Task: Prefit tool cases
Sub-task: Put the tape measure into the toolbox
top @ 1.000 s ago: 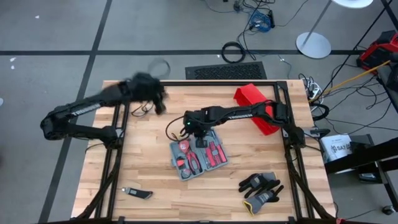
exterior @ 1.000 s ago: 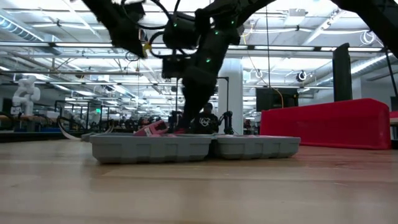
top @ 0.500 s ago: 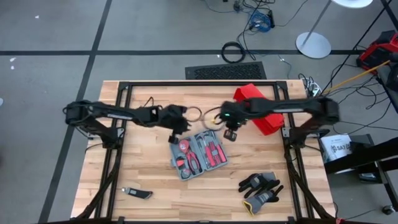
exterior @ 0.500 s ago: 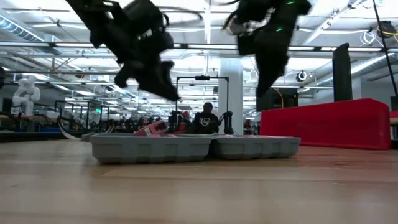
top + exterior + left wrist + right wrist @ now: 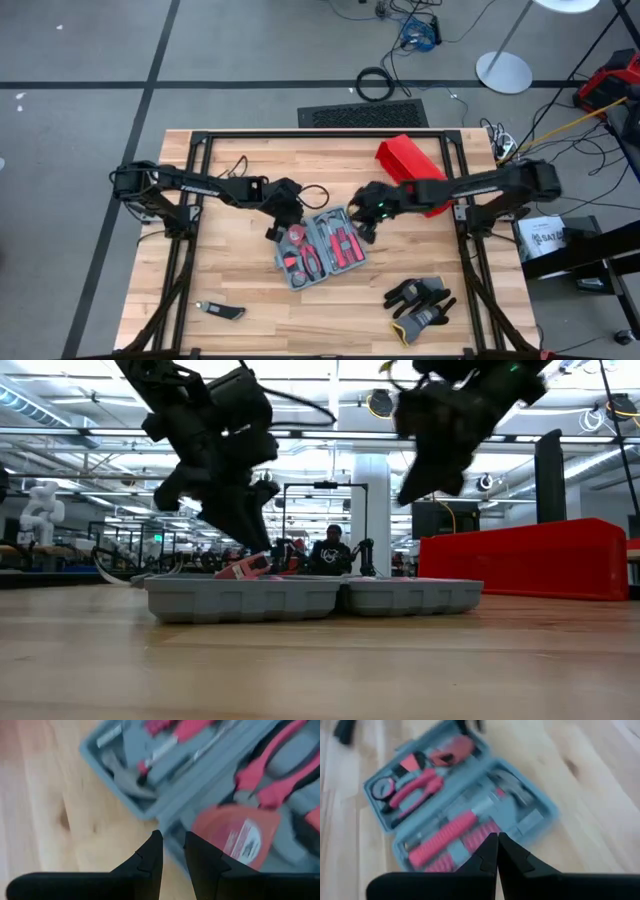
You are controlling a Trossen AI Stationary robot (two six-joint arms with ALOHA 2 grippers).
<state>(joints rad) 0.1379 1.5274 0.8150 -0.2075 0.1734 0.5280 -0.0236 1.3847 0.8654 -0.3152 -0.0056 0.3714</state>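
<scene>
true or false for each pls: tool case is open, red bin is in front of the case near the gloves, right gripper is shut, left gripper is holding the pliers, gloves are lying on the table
1. The tool case lies open on the table. True.
2. The red bin sits at the near edge beside the gloves. False: it is at the far right of the table, well away from the gloves.
3. The right gripper is shut. True, its fingers meet, above the case's right half.
4. The left gripper holds the pliers. False: its fingers stand slightly apart and empty, over the case's far edge; the pliers lie in their slot.
5. The gloves lie on the table. True.
</scene>
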